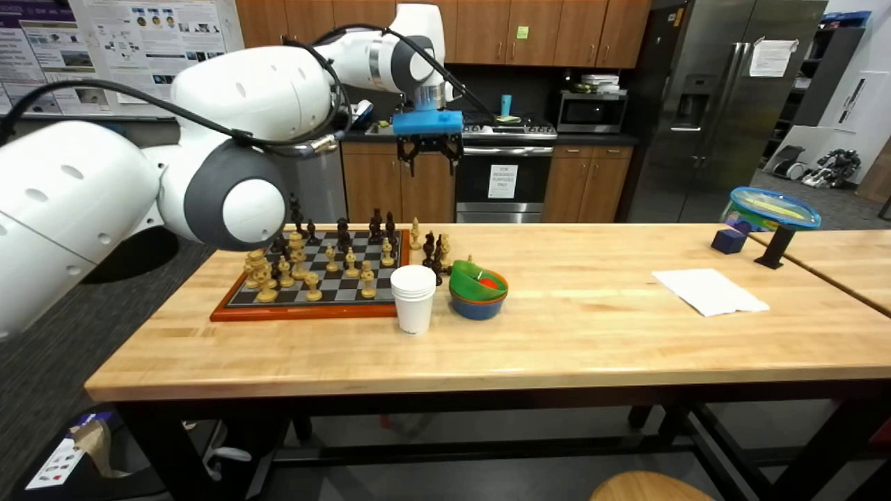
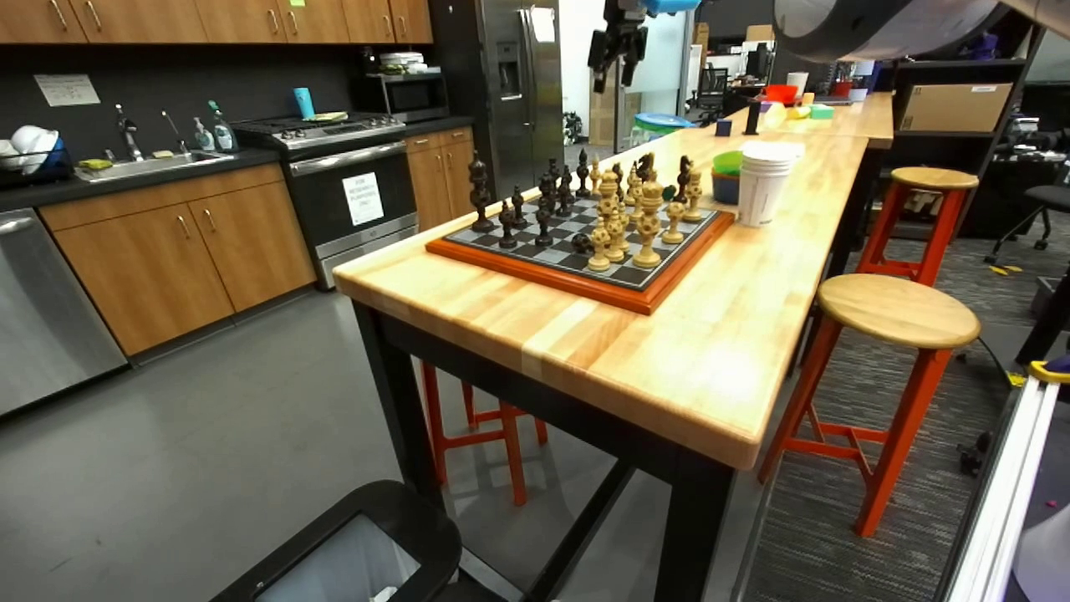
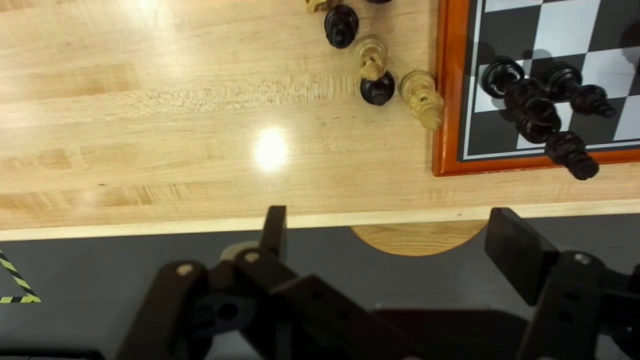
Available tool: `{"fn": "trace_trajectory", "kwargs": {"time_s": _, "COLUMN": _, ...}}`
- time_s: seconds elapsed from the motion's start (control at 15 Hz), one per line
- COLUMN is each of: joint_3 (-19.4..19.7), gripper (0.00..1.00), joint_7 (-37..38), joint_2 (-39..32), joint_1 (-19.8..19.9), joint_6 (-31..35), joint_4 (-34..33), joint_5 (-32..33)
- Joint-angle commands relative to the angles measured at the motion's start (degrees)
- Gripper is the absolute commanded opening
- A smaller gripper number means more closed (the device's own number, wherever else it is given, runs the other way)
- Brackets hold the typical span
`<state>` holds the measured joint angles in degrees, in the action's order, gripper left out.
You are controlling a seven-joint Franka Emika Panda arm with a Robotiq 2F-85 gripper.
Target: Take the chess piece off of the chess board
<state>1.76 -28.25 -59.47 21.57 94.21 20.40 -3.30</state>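
Pincer (image 3: 389, 229) spread, bearing nothing. Chess pieces (image 1: 330, 259) stand on the chess board (image 1: 306, 313), the intended one unidentifiable. Judged light, rigid, fairly slippery; recommend gripping squarely at mid-body.

- Board (image 3: 565, 30) — ran off the wrist view's top and right edges.
- Cups (image 1: 414, 306) hid one board corner in an exterior view.
- Poster (image 1: 156, 62) — fine print was unreadable.
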Motion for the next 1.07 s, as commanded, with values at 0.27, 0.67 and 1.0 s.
{"fn": "trace_trajectory", "kwargs": {"time_s": 0.27, "joint_3": -0.46, "gripper": 1.0, "joint_7": -0.68, "joint_2": 10.25, "joint_1": 0.19, "joint_6": -16.59, "joint_4": 1.23, "joint_5": 1.44}}
{"fn": "trace_trajectory", "kwargs": {"time_s": 0.67, "joint_3": -2.43, "gripper": 1.0, "joint_7": 0.25, "joint_2": 14.36, "joint_1": 2.23, "joint_6": -25.53, "joint_4": 1.35, "joint_5": -1.88}}
{"fn": "trace_trajectory", "kwargs": {"time_s": 1.0, "joint_3": -2.43, "gripper": 1.0, "joint_7": -0.08, "joint_2": 14.04, "joint_1": 2.89, "joint_6": -26.25, "joint_4": 0.66, "joint_5": -2.09}}
